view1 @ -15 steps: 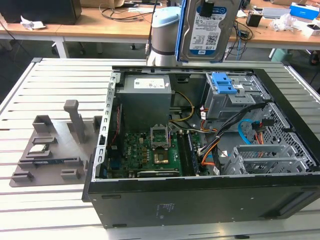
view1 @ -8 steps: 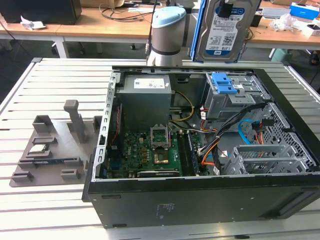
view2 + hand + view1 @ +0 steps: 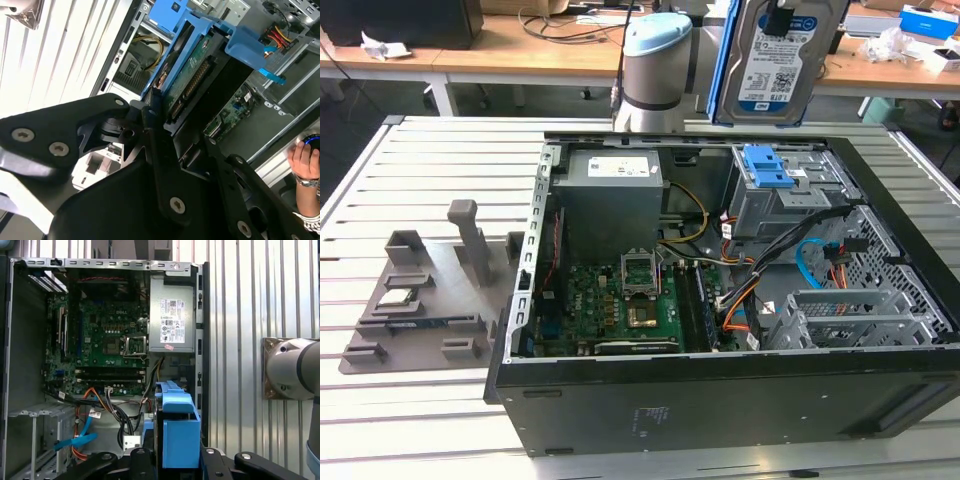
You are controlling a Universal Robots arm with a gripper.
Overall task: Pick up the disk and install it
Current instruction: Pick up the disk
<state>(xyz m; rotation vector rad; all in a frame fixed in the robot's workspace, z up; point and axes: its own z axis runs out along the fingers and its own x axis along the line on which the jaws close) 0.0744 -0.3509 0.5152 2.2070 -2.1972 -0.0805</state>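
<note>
The gripper [image 3: 175, 125] was clenched on the disk [image 3: 192, 75], its black jaws pressed against the two faces at one end of the drive. In the exterior view the disk [image 3: 775, 65] hung upright in the air, clear of everything, with its white-and-blue label facing the camera and its blue caddy running down the side towards the exterior view's left. It sat above the far edge of the open computer case [image 3: 720, 400], over the corner that held the grey drive cage [image 3: 770, 205] and its blue latch [image 3: 767, 165].

The case lay on its side on a slatted metal table [image 3: 440, 160], reaching close to the table's near edge. Inside, the power supply [image 3: 610, 195] stood against the case's far wall and the motherboard [image 3: 610, 305] lay near its front wall. A grey fixture [image 3: 430, 290] rested on the table beside the case, towards the exterior view's left edge – a small chip [image 3: 398, 298] lay on it.

In the second wrist view a person's hand [image 3: 304, 157] showed beyond the case.
</note>
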